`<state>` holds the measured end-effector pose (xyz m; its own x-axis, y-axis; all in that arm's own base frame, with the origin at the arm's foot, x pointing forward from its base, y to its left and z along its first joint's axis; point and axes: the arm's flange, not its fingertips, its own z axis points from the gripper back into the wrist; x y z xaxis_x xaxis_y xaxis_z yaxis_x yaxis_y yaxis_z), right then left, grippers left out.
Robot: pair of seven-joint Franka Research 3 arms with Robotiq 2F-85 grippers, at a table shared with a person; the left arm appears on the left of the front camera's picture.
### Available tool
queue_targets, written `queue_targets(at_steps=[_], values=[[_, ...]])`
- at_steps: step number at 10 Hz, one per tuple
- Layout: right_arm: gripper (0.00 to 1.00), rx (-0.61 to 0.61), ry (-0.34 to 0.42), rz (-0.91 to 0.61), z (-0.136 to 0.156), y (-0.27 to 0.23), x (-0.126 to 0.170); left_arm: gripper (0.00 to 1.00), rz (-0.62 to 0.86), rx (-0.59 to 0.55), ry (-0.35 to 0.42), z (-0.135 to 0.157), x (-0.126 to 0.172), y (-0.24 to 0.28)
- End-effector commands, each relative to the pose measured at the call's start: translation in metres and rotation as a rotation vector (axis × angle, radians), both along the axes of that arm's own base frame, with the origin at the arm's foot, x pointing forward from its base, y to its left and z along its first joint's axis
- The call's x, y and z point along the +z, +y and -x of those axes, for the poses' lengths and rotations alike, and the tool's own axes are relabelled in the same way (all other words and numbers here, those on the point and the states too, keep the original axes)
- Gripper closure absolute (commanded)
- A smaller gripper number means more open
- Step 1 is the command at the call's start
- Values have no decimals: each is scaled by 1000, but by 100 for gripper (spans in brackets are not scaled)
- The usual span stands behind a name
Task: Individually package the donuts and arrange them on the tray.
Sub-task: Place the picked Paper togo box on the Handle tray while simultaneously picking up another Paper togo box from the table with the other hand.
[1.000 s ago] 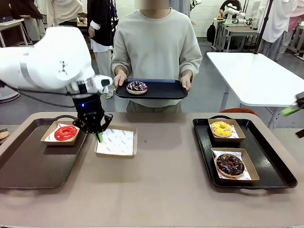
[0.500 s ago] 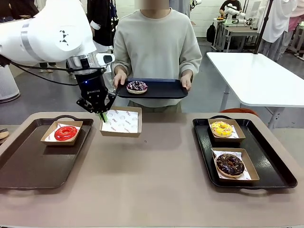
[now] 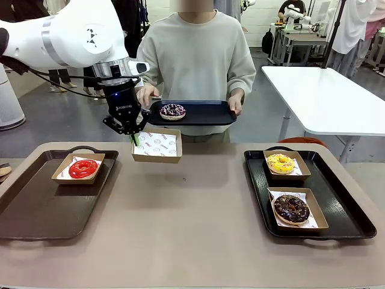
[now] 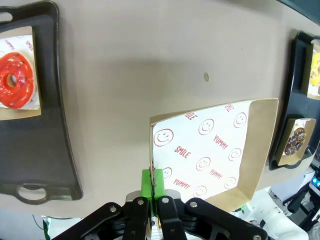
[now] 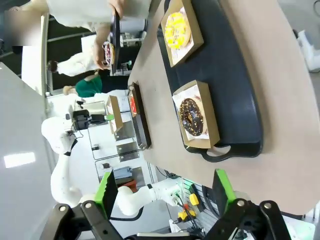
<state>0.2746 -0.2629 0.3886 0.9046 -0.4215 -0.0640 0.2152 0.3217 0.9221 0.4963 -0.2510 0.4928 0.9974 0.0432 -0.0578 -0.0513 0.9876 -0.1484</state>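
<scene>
L gripper [image 3: 135, 139] is pinched shut on the rim of an empty paper tray [image 3: 157, 146], held up off the table [image 3: 198, 223] just below the person's black tray [image 3: 198, 112] w/ the sprinkled donut [image 3: 172, 111]. R gripper [image 5: 162, 192] hangs w/ fingers spread wide, nothing between them. Red donut [image 3: 83, 168] sits boxed on the left tray [image 3: 36, 208]; yellow donut [image 3: 280, 162] & chocolate donut [image 3: 292, 208] sit boxed on the right tray [image 3: 343, 205]

The front camera faced across the table [image 3: 198, 223]; the left wrist camera looked straight down, and the right wrist camera sideways, sharing the right tray [image 3: 343, 205].
</scene>
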Motion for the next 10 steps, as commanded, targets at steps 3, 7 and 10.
queue_targets(at_steps=[3, 7, 10], values=[[0, -42, -40, -26, 8, 5, -15, 100, -111, 11, 33, -24, 3, -12], [0, -20, -1, -23, 9, 2, -12, 100, -78, -11, 26, -20, -3, -6], [0, -20, -1, -23, 9, 2, -12, 100, -78, -11, 26, -20, -3, -6]])
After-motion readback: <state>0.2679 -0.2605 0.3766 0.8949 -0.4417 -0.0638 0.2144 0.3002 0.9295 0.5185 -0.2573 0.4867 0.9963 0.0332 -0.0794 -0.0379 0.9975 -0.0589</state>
